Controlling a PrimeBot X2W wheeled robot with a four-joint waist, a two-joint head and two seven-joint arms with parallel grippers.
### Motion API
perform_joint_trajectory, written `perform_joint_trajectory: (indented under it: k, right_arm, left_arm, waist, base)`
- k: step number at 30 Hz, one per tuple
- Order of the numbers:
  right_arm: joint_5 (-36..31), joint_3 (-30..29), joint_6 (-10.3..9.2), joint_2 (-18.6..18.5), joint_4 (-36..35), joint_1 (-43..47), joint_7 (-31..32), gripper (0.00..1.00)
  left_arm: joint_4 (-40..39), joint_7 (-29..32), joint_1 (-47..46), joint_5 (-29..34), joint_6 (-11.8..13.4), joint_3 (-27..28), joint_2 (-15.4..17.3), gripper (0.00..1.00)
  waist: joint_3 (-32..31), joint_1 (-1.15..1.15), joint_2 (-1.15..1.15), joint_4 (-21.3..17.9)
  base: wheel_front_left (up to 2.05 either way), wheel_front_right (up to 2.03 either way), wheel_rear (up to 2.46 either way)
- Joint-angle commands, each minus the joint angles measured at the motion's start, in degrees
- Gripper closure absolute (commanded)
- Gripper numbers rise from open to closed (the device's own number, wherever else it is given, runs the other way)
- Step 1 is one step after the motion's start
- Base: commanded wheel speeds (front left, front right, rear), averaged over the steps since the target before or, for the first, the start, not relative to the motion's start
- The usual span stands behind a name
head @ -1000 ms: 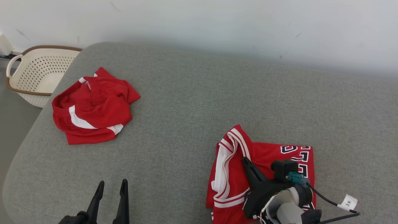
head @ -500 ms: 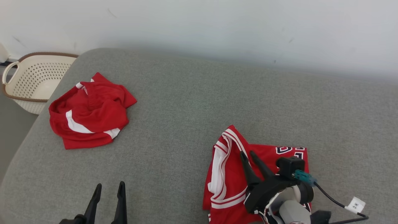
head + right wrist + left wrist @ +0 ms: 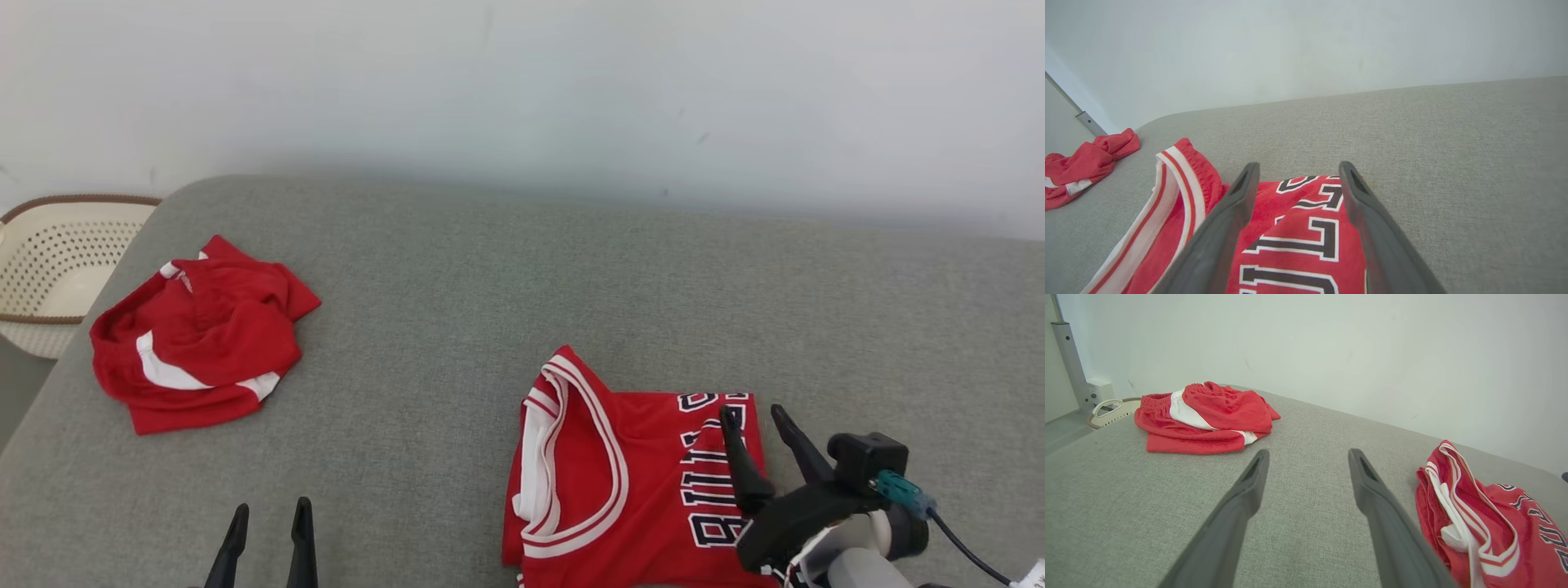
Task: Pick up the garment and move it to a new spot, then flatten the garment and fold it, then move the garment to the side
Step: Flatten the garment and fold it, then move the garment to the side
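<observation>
The garment, a red jersey [image 3: 637, 482] with white trim and dark lettering, lies folded on the grey cushion [image 3: 490, 310] at the lower right. My right gripper [image 3: 751, 411] is open just above the jersey's lettered right part, with nothing between its fingers. The right wrist view shows that gripper [image 3: 1299, 165] with jaws apart and the jersey's lettering [image 3: 1294, 241] beneath them. My left gripper [image 3: 272, 506] is open and empty at the lower left, well apart from the jersey. In the left wrist view, the left gripper [image 3: 1308, 453] hovers over bare cushion, with the jersey [image 3: 1486, 522] to its right.
Crumpled red shorts [image 3: 196, 343] with white stripes lie at the cushion's left end, also seen as shorts [image 3: 1208, 416] from the left wrist. A cream perforated basket [image 3: 49, 261] stands beyond the cushion's left edge. A white wall runs behind.
My right gripper has opened, let go of the jersey and moved toward its right edge. The head camera has tilted, so the whole scene sits lower and further left.
</observation>
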Motion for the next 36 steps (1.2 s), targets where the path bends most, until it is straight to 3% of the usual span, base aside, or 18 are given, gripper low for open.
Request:
perform_joint_trajectory:
  k: [1,11,33,34,35,36]
  right_arm:
    - [0.3,0.1,0.00,-0.9,0.3,1.0,-0.1,0.00]
    - [4.1,1.7,0.00,-3.7,3.5,2.2,5.0,0.00]
    - [11.9,7.8,0.00,-0.5,16.4,-4.2,10.2,0.00]
    - [12.1,8.3,0.00,-0.5,16.5,-4.4,10.0,0.52]
    - [12.6,8.7,0.00,-0.5,16.4,-4.8,9.5,0.87]
    - [12.9,9.1,0.00,-0.7,16.5,-5.1,9.1,1.00]
  left_arm:
    - [-0.5,-0.2,1.2,0.7,0.2,0.3,0.2,0.00]
    - [-1.8,-0.2,2.2,1.1,0.8,0.7,0.3,0.00]
    - [-1.4,-0.2,1.3,0.5,0.8,-0.2,0.2,0.00]
    - [-1.4,-0.2,1.2,0.6,0.8,-0.2,0.2,0.00]
    - [-1.4,-0.2,1.2,0.5,0.8,-0.2,0.2,0.00]
    - [-1.4,-0.2,1.1,0.5,0.8,-0.2,0.2,0.00]
  waist:
    - [-0.8,0.00,0.00,-1.1]
    - [-1.5,0.00,0.00,-3.1]
    - [0.3,0.00,0.00,-1.1]
    - [0.4,0.00,0.00,-1.1]
    - [0.5,0.00,0.00,-1.0]
    - [0.6,0.00,0.00,-1.0]
  base:
    - [0.00,0.00,0.00]
    - [0.00,0.00,0.00]
    - [0.00,0.00,0.00]
    - [0.00,0.00,0.00]
    - [0.00,0.00,0.00]
    - [0.00,0.00,0.00]
